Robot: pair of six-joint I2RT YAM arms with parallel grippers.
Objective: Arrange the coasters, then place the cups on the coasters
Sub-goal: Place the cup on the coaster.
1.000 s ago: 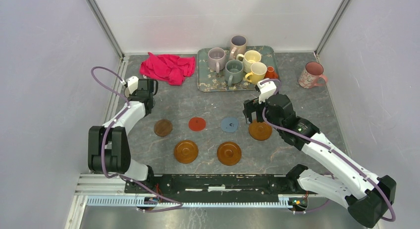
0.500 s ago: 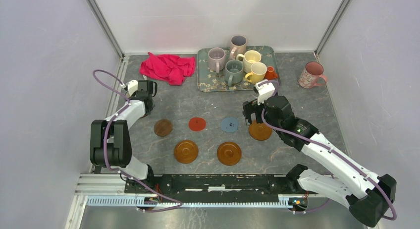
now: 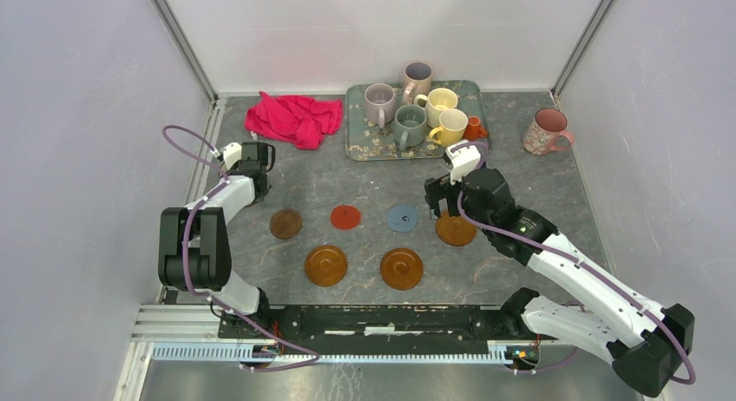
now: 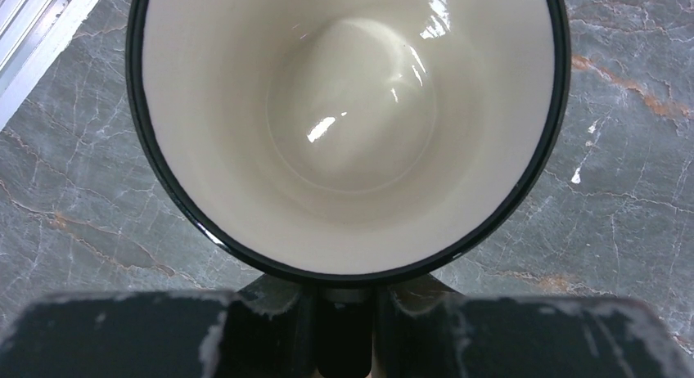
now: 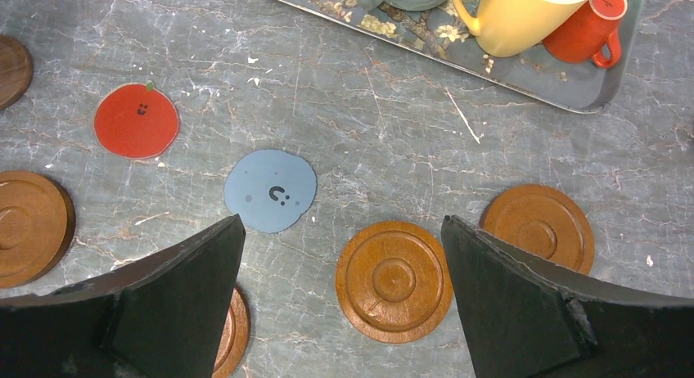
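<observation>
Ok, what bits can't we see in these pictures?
Top view: the left hand hides the black-rimmed cup.
Left wrist view: its outside is hidden below its rim.
Right wrist view: the right hand's finger covers most of one amber coaster.

The overhead camera looks down over the grey marbled table. The left wrist camera peers closely into a cream-lined ceramic cup. The right wrist camera shares overhead's flat blue coaster, just ahead of the right gripper.

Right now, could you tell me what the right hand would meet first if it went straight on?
Probably the grey-green mug on the tray straight ahead of it; nothing shows in between.
</observation>
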